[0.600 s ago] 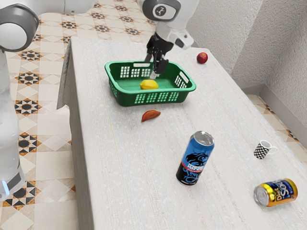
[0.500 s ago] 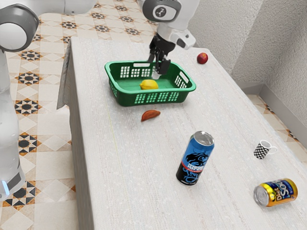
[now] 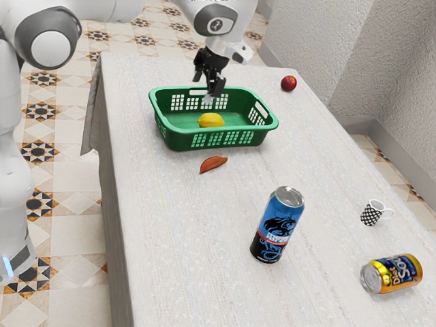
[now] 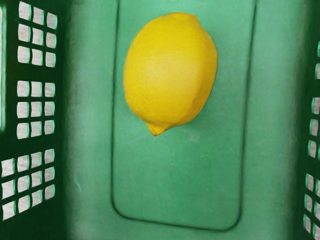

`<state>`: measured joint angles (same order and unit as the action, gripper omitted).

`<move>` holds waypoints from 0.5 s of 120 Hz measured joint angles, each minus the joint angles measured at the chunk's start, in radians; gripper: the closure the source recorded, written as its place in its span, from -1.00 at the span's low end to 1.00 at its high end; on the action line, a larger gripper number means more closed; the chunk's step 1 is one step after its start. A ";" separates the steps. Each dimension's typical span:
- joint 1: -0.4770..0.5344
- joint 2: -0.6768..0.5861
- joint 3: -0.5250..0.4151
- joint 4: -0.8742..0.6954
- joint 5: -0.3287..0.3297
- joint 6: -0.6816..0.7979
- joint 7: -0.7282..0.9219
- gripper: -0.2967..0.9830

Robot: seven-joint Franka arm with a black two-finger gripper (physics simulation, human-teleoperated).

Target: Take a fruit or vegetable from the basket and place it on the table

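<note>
I see my black two-finger gripper (image 3: 203,89) above the green plastic basket (image 3: 238,128), and its two fingers stand apart from each other. The yellow, oval lemon (image 3: 211,120) is inside this basket, on its floor, lower than the fingers and with a space between them and it. In the wrist view, the lemon lies on its side, and one small pointed end is well visible. Outside the basket, farther from the fingers than the lemon, a reddish-brown, long vegetable (image 3: 213,164) rests on the table with whitish cover (image 3: 177,225). Well apart from the fingers, toward the exterior view's right, there is a round red fruit (image 3: 288,83). Still more distant from them are the tall blue-and-black can (image 3: 277,225), upright, the black-and-white checkered mug (image 3: 372,213), and the yellow-and-blue metal can (image 3: 392,274), lying on its side.
</note>
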<state>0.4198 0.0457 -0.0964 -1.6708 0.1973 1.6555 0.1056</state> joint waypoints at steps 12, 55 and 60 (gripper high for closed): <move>-0.014 0.008 0.000 -0.001 0.000 0.020 0.009 -0.54; -0.077 0.012 0.000 -0.002 0.000 0.052 0.037 -0.54; -0.065 0.016 -0.001 -0.002 -0.001 0.056 0.040 -0.54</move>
<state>0.3550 0.0618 -0.0970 -1.6728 0.1959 1.7110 0.1454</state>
